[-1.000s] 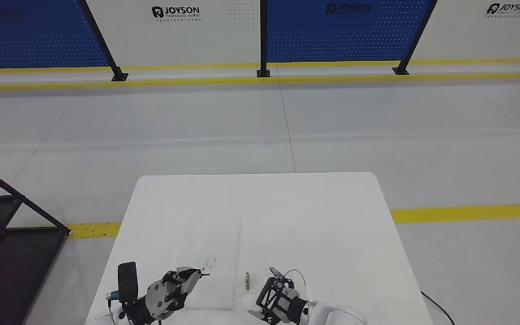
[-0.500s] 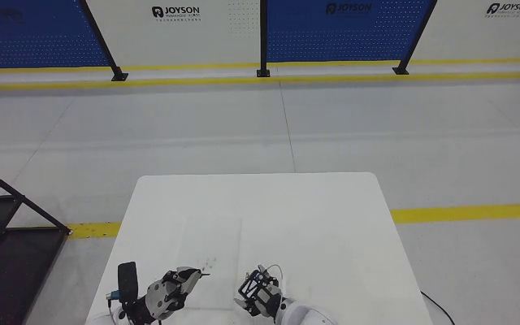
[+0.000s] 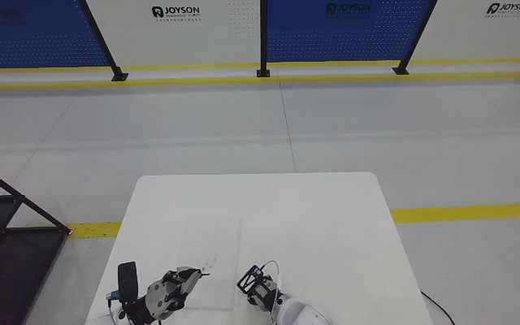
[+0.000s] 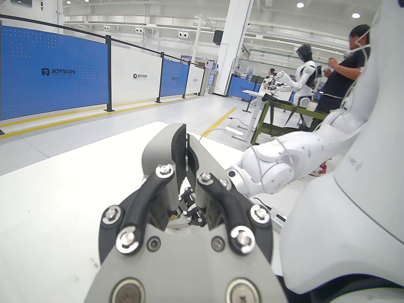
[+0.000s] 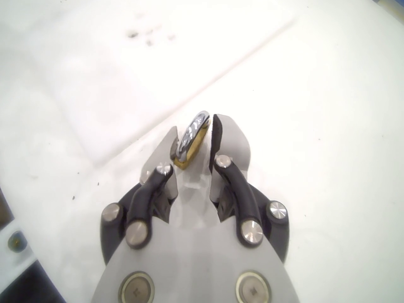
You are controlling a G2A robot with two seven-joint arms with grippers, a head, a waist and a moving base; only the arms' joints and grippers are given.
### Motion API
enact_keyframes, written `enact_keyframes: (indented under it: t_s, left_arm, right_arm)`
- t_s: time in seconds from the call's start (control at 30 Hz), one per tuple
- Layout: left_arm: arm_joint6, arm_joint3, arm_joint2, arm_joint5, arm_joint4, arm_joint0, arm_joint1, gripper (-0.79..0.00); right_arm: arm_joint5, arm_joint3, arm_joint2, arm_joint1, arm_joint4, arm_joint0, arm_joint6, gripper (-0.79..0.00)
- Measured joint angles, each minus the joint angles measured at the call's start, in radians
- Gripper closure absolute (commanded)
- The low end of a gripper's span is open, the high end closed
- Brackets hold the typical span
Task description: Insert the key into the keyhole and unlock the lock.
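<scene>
Two claws hang at the near edge of the white bench [image 3: 325, 219]: the left claw [image 4: 183, 137] pinched shut, the right claw [image 5: 195, 126] open astride the brass padlock [image 5: 189, 143], which lies beside a thin white mat [image 5: 126, 48]. Grey floor [image 3: 244, 130] runs back to blue-and-white barriers [image 3: 341, 28].

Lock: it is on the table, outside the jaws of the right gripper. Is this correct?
No. The lock is on the table, but between the jaws of the right gripper, not outside them. The right wrist view shows this.
</scene>
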Motion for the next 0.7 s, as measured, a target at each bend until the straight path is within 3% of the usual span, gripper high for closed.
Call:
enact_keyframes:
  t_s: [0.2,0.4,0.7]
  left_arm:
    - [0.0,0.0,0.0,0.0,0.0,0.0,0.0,0.0]
    - [-0.033,0.0,0.037,0.0,-0.048,-0.021,0.003,0.0]
    - [-0.042,0.021,0.088,0.003,-0.12,-0.047,0.007,0.0]
  right_arm:
    - [-0.004,-0.033,0.024,0.006,0.019,-0.018,-0.057,0.0]
    - [-0.054,-0.142,0.137,0.038,0.089,-0.086,-0.2,0.0]
    - [-0.302,-0.259,0.358,0.087,0.299,-0.196,-0.407,0.0]
